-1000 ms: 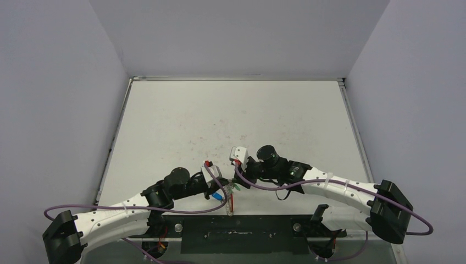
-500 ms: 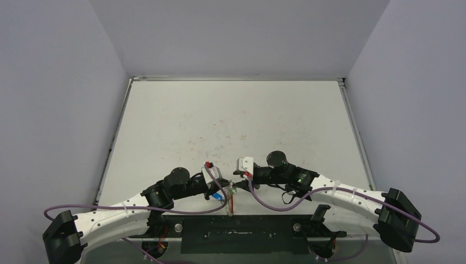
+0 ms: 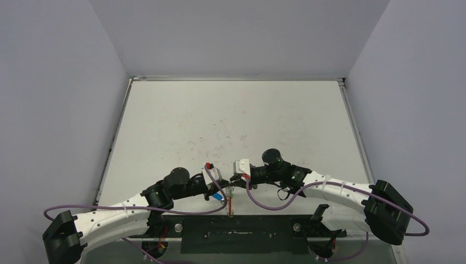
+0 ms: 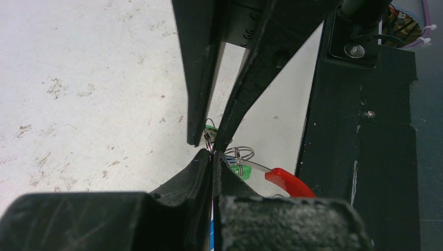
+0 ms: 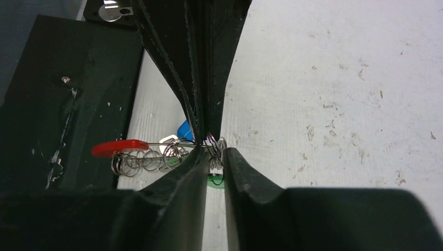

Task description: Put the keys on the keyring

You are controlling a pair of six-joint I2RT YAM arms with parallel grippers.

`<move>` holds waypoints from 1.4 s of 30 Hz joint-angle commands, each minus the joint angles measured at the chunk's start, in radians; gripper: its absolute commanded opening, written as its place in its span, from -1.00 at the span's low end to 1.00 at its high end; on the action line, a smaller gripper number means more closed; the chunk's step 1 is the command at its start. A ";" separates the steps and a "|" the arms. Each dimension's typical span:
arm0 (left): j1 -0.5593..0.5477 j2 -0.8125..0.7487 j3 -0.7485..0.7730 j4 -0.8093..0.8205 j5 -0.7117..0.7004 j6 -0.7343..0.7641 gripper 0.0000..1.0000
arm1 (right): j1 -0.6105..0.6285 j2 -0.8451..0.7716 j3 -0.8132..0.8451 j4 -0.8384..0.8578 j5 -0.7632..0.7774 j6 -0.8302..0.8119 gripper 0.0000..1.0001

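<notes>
top external view: both arms bend inward and their claws meet in the lower centre of the frame, just above the black base plate [image 3: 242, 225] at the near edge of the scuffed white table [image 3: 231, 121]. the silvery-grey spiral wire keyring with a red-headed key at it lies just below the two claws, the key's red end lowest.

in the left wrist view, the left claw [image 4: 211, 157] at the bottom has its jaws pressed tight together. wire loops touch its tips, but what it pinches cannot be told.

in the right wrist view, the right claw [image 5: 214, 157] shows a narrow gap with a loop of the coil standing in it. whether it presses the wire cannot be told.

there, a small blue-headed key [image 5: 184, 129] sits just left of the left claw's fingers. a small green-headed key [image 5: 214, 181] shows low in the right claw's gap. both are beside the coil.
</notes>
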 commanded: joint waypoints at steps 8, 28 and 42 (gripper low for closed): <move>-0.001 -0.023 0.013 0.034 0.012 0.022 -1.00 | -0.020 -0.010 0.038 0.002 -0.066 -0.050 -1.00; -0.002 -0.176 0.063 -0.108 -0.069 0.159 -0.36 | 0.126 0.131 0.494 -0.674 0.222 -0.006 -1.00; -0.005 -0.262 0.065 -0.212 0.007 0.260 -0.25 | 0.162 0.163 0.547 -0.691 0.252 0.001 -1.00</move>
